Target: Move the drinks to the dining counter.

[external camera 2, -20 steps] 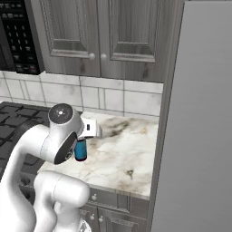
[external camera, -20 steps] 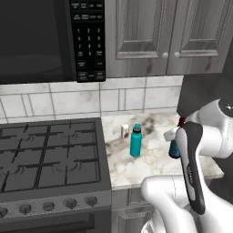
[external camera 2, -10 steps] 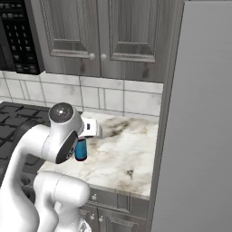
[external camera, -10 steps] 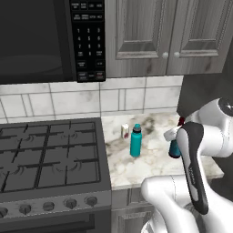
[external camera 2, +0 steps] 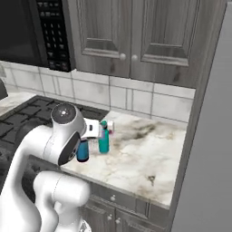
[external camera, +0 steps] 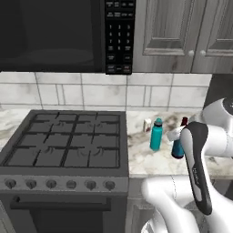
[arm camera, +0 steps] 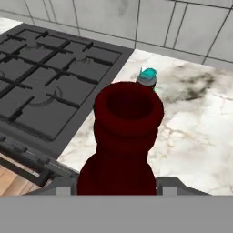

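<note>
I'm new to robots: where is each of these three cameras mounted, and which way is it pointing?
Left base view: behind the arm on its left, facing the stove, teal water bottle and marble worktop; the white arm rises lower right.
Right base view: behind on its right, facing the same worktop; the arm rises lower left.
Hand view: on the hand, looking down the tool past the dark red bottle neck.
All three share the teal bottle.
</note>
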Controlling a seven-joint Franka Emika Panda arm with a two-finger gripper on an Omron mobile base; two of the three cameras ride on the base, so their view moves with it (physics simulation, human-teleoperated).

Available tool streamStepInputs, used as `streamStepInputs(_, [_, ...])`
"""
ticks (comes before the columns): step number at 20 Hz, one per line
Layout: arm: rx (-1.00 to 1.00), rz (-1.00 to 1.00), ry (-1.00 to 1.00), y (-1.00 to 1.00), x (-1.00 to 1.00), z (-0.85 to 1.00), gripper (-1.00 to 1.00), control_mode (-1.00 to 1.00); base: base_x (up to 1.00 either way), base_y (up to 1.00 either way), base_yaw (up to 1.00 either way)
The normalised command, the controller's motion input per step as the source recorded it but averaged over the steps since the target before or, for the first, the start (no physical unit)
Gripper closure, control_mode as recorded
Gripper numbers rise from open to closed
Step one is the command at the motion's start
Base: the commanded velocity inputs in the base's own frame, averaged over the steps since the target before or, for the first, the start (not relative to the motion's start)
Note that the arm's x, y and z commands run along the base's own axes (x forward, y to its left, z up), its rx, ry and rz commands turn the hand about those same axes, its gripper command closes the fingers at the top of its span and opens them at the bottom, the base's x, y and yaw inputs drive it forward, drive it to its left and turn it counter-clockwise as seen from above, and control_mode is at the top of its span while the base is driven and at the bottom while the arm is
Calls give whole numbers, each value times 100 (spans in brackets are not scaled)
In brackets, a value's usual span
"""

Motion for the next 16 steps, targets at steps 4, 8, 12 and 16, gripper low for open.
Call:
streamStepInputs(4, [0,0,0,0,0,0,100,100,21,66,66])
streamStepInputs(8, [0,0,0,0,0,0,100,100,0,84,83])
streamStepInputs(12, [0,0,0,0,0,0,100,100,1,53,92])
streamStepInputs(16, [0,0,0,0,0,0,100,100,8,20,97])
